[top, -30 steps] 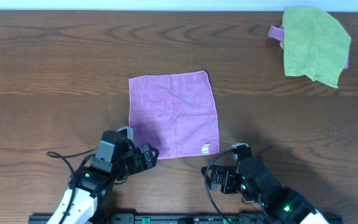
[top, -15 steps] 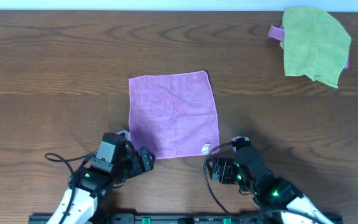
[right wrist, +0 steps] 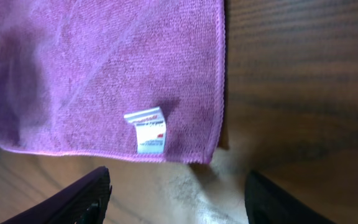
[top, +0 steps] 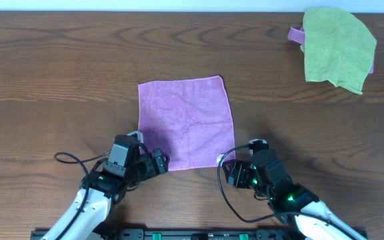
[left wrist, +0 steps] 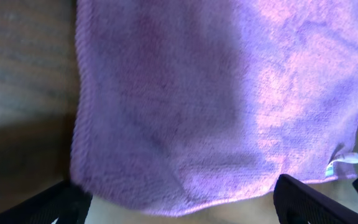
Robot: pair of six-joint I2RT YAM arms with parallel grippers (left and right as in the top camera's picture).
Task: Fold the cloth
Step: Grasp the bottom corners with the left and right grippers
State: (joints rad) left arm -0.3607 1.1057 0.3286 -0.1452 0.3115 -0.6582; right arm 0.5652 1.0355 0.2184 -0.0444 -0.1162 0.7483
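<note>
**Limp purple cloth (top: 185, 123), corners unpinched**

The counter (top: 59, 60) carries the square purple cloth flat at its middle. Light, limp terry, it should drape; take the 2 near corners by the hem. The left gripper (top: 149, 163) and right gripper (top: 235, 175) hover there, jaws spread, pinching nothing. A white label (right wrist: 146, 130) marks the right corner.
</note>
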